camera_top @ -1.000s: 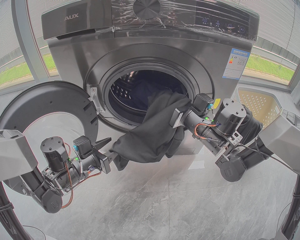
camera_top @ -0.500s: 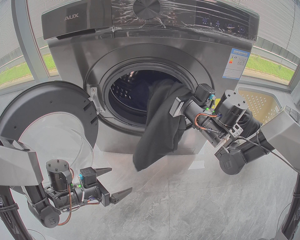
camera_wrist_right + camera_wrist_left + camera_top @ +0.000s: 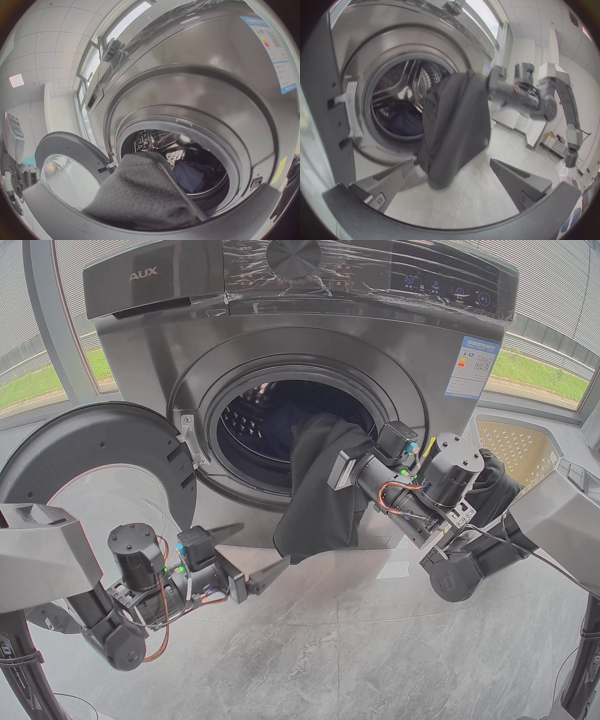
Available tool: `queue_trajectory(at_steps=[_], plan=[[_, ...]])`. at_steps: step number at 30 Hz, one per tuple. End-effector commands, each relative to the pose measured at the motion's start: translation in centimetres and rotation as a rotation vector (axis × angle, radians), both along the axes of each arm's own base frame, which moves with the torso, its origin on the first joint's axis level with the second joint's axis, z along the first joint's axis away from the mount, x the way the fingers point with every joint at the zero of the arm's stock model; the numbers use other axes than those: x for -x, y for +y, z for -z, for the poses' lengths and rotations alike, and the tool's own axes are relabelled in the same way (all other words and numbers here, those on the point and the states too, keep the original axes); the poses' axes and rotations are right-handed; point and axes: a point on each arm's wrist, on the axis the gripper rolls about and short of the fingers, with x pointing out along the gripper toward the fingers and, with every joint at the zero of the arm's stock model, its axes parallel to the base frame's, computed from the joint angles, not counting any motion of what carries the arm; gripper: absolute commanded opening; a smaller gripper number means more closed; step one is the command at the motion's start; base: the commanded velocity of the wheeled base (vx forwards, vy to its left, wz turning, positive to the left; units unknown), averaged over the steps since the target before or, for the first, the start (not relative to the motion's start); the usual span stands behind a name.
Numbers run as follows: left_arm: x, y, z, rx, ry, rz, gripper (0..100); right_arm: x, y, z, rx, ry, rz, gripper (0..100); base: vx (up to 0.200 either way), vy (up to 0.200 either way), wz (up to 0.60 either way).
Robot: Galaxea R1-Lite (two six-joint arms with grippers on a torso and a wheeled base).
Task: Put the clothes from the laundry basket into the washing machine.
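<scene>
Right pincer (image 3: pixel 322 449) clamped on dark garment (image 3: pixel 319 502) (hanging at washing machine (image 3: pixel 156 365) mouth), left pincer (image 3: pixel 264 544) apart

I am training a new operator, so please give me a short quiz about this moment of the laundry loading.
1. True or false: the door of the washing machine is shut.
2. What holds the black garment? A: left gripper; B: right gripper; C: nothing.
3. Fill in: the left gripper is ____ (open or shut).
Key: 1 false; 2 B; 3 open.
</scene>
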Motion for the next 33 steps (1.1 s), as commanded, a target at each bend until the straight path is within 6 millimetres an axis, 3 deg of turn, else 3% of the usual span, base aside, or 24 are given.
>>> queue_trajectory(at_steps=[1, 8, 21, 30, 31, 33], plan=[[-3.5, -3.6, -1.1, 0.098, -0.081, -0.004, 100, 0.6, 1.5, 1.4, 0.024, 0.033, -0.033, 0, 0.000, 0.000, 0.00], [-4.6, -4.8, -0.2, 0.102, -0.086, 0.008, 100, 1.3, 2.9, 2.3, 0.038, 0.050, -0.068, 0, 0.000, 0.000, 0.00], [-7.0, -6.1, 1.1, 0.106, -0.090, 0.004, 100, 2.6, 3.8, 1.4, 0.029, 0.037, -0.102, 0, 0.000, 0.000, 0.00], [-8.5, -6.3, 0.9, 0.118, -0.113, -0.054, 100, 3.9, 4.2, 1.3, 0.027, 0.049, -0.114, 0, 0.000, 0.000, 0.00], [-8.6, -6.3, 0.9, 0.120, -0.116, -0.059, 0, 3.9, 4.2, 1.3, 0.027, 0.049, -0.114, 0, 0.000, 0.000, 0.00], [-8.7, -6.3, 0.9, 0.120, -0.118, -0.063, 0, 4.0, 4.1, 1.2, 0.021, 0.050, -0.115, 0, 0.000, 0.000, 0.00]])
